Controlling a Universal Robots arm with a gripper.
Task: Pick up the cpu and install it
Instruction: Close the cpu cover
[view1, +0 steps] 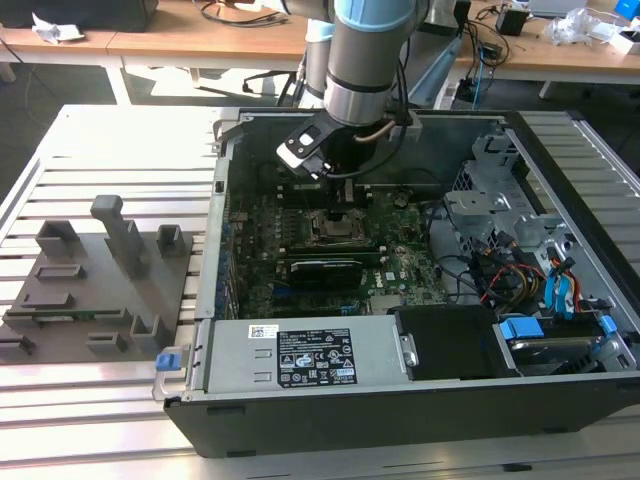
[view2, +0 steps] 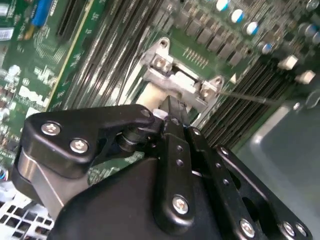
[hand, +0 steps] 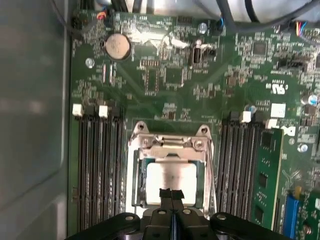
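The arm (view1: 365, 50) reaches down from the far side into the open computer case (view1: 400, 410), which lies on the slatted tabletop (view1: 100, 420). The gripper (view1: 338, 210) hangs low over the middle of the green motherboard (view1: 400, 265). In the first wrist view the gripper (hand: 171, 194) has its two black fingertips (hand: 166, 194) pressed together with only a thin line between them, and nothing shows pinched there. Directly beneath them the cpu (hand: 170, 175) lies flat inside the socket, its silvery top plate facing up, and the tips sit over one edge of that plate; whether they actually touch it cannot be told. The metal socket frame (hand: 134, 170) surrounds the chip on the board, and its screwed hinge bracket shows in both wrist views (hand: 172, 142) (view2: 175, 80). Rows of black memory slots (hand: 97, 165) flank the socket on both sides, with a green memory card (hand: 265, 175) standing in one of them, and a round coin battery (hand: 116, 46) sits further along the board. A silver power supply (view1: 300, 355) fills the near side of the case. At the exterior view's left, beside the case, a grey fixture (view1: 90, 280) with upright blocks rests on the tabletop.
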